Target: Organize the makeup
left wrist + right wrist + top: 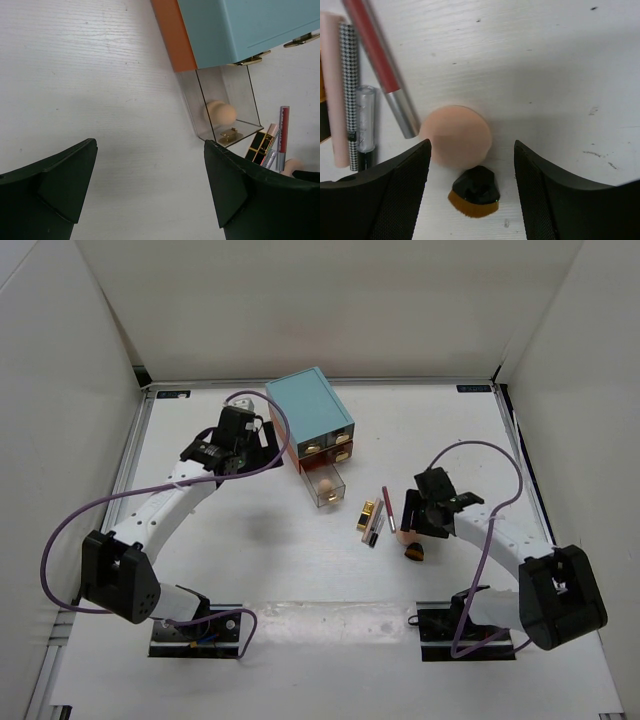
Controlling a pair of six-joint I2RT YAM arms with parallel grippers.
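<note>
My right gripper (pixel 428 518) is open, low over the table. In the right wrist view (pixel 472 150) a peach sponge (pixel 456 134) and a stubby black brush head with brown bristles (pixel 476 191) lie between its fingers, untouched. To their left lie a red stick with a silver cap (pixel 377 60), a houndstooth stick (pixel 350 90), a clear tube (pixel 366 125) and a pink stick (pixel 332 90). A gold lipstick (pixel 367 512) lies left of them. My left gripper (pixel 245 445) is open and empty (pixel 150 150) over bare table, left of the teal box.
The teal drawer box (pixel 310 415) stands at the back centre. Its clear bottom drawer (pixel 325 488) is pulled out and holds another peach sponge (pixel 220 112). White walls enclose the table on three sides.
</note>
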